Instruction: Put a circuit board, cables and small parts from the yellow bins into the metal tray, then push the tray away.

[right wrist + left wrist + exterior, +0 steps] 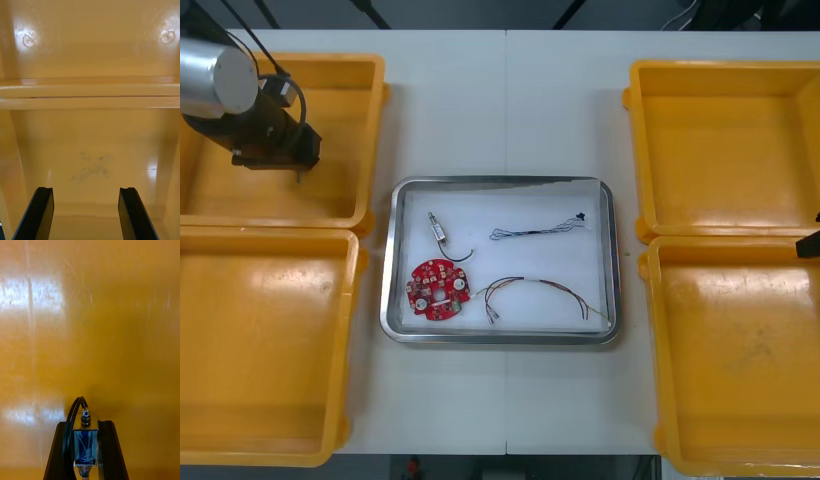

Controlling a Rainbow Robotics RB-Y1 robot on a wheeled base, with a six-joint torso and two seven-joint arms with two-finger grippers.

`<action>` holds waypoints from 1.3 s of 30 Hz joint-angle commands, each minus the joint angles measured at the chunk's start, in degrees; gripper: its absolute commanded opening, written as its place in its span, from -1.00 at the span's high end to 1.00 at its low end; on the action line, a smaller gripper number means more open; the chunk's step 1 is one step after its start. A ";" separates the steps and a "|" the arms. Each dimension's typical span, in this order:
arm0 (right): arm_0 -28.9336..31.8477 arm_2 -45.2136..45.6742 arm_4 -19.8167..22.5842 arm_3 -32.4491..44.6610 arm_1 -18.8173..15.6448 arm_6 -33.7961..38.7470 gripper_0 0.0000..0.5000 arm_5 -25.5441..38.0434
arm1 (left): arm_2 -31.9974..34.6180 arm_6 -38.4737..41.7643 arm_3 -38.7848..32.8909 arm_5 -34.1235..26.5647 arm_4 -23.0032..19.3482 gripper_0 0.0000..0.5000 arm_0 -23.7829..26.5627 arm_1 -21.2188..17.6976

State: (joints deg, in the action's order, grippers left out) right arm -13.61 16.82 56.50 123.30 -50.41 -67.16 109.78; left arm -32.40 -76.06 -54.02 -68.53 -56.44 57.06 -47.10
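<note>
My left gripper [85, 424] is shut on a small metal part [85, 444] with a black cable loop [71, 416], held above the orange floor of a bin. In the front view the left gripper [296, 168] hangs over the far-left yellow bin [350, 90]. The metal tray [611, 262], white inside, holds a round red circuit board [439, 287], another small metal part [438, 230] with a black cable [461, 257], a twisted cable [535, 231] and a red and yellow cable [545, 290]. My right gripper [86, 195] stands open over the right bins, showing at the table's right edge [810, 243].
The near-left bin [260, 350], far-right bin [720, 150] and near-right bin [740, 360] look bare inside. In the right wrist view the rims of two bins [90, 92] meet ahead of the fingers. White table lies around the tray.
</note>
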 commanded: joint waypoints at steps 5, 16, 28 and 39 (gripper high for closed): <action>2.18 1.90 -0.25 1.50 -2.33 0.98 -1.00 0.22 | 10.34 1.09 -7.15 -12.76 -1.30 1.00 4.02 -4.05; 2.18 1.90 -0.25 1.50 -2.33 0.98 -1.00 0.22 | 12.80 19.37 -22.00 -24.01 -2.36 1.00 4.02 -4.76; 2.18 1.90 -0.25 1.50 -2.33 0.98 -1.00 0.22 | 12.80 37.21 -34.48 -27.79 -4.03 1.00 2.35 -1.50; 2.18 1.90 -0.25 1.50 -2.33 0.98 -1.00 0.22 | 7.79 51.18 -41.43 -27.97 6.69 1.00 -0.11 9.22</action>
State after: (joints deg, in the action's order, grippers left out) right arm -12.11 16.84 56.49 123.34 -50.41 -67.16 109.79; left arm -21.71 -32.43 -93.30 -96.08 -52.82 56.89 -41.05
